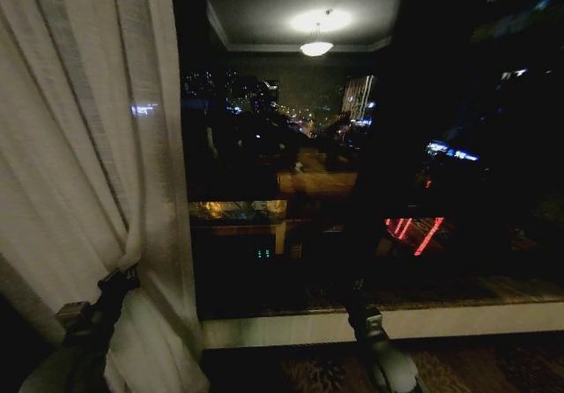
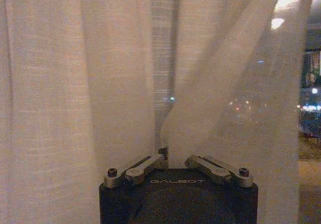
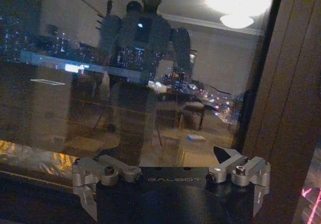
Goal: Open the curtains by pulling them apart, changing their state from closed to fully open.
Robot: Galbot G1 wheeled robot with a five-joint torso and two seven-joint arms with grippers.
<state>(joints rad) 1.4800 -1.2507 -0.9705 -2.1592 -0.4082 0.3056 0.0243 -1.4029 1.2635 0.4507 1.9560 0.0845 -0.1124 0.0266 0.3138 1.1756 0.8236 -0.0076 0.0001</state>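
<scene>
1. Head view: the sheer off-white pleated curtain panel (image 1: 88,164) is hanging gathered at the far left, the left claw (image 1: 119,278) pinching a bunch of it; the dark window glass (image 1: 352,164) is lying bare — open room to the right, little left beside the frame.
2. Left wrist view: the left claw (image 2: 173,158) is sitting narrow, clamping a fold — the thin weave may be slipping free under a hard tug.
3. Right wrist view: the right claw (image 3: 170,184) is standing wide and empty, close to the glass and wooden frame (image 3: 291,103), risking a knock.
</scene>
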